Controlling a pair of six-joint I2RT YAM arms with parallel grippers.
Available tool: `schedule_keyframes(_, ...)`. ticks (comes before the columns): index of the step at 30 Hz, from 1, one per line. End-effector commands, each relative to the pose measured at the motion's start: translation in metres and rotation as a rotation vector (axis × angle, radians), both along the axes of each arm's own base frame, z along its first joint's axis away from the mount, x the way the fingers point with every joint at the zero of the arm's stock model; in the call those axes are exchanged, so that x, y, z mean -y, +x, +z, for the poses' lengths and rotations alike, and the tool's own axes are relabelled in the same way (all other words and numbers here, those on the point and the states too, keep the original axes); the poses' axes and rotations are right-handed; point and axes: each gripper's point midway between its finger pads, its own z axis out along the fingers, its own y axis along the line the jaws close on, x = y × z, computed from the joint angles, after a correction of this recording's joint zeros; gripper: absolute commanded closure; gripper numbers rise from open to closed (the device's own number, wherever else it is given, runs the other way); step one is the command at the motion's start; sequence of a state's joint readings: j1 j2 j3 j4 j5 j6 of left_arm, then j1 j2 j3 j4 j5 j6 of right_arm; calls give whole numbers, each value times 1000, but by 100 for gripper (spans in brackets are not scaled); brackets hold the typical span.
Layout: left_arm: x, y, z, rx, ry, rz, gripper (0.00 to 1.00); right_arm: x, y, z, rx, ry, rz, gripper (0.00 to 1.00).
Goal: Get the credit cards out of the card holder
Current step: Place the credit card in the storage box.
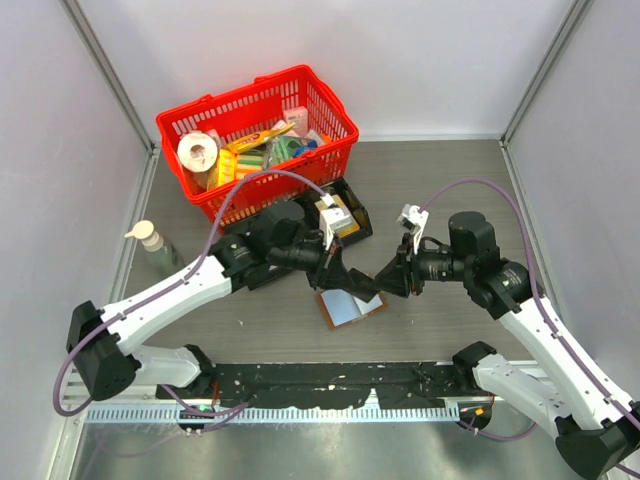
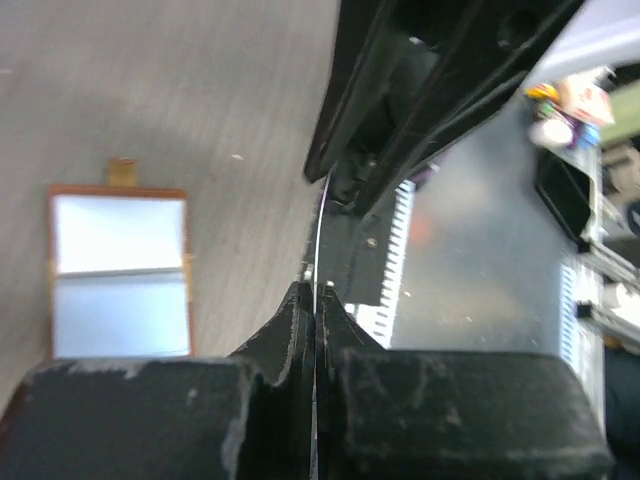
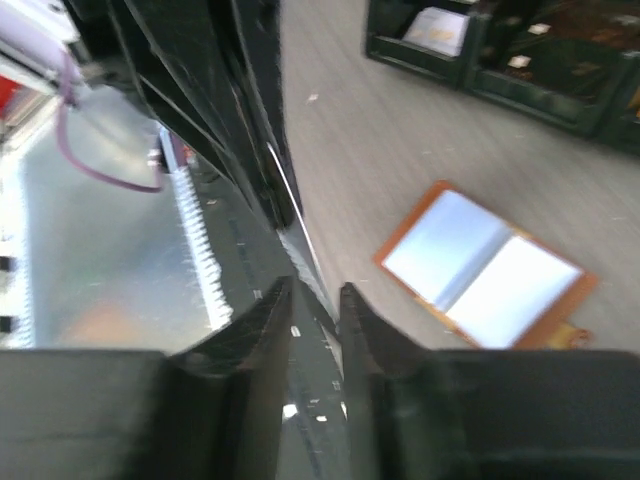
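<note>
The left gripper (image 2: 315, 293) pinches a card (image 2: 319, 225) edge-on, the right gripper (image 3: 312, 290) stands slightly parted around it, and the holder (image 3: 485, 265) lies open below both.

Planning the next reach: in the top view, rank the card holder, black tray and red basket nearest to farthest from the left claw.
1. The card holder, right beside the left claw, bases side.
2. The black tray, behind it.
3. The red basket, back left.

Red basket (image 1: 300, 178), black tray (image 1: 358, 212), pump bottle (image 1: 155, 252)
</note>
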State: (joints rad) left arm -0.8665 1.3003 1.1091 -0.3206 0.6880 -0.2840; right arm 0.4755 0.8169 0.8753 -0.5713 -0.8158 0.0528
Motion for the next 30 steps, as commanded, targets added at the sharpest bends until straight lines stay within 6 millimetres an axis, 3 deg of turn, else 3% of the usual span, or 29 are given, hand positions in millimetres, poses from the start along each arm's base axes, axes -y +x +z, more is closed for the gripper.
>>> schedule_keyframes(1, -28, 54, 9, 85, 10, 343, 100, 13, 32, 15, 85, -23, -215, 57)
schedule_keyframes(8, -108, 138, -16, -18, 95, 970, 100, 38, 70, 8, 57, -49, -529, 23)
schedule_keyframes(9, -121, 149, -21, -22, 113, 1062, 100, 40, 72, 6, 48, -49, -551, 14)
schedule_keyframes(11, -134, 162, -33, -58, 127, 1168, 100, 44, 75, 3, 31, -44, -602, 13)
schedule_keyframes(17, -139, 196, -62, -118, 152, 1333, 99, 68, 84, 2, 59, -52, -756, 13)
schedule_keyframes(23, -126, 224, -90, -175, 171, 1392, 95, 94, 86, 8, 122, -60, -884, 12)
schedule_keyframes(30, -101, 238, -108, -272, 81, 1383, 98, 104, 82, 6, 144, -72, -913, 12)
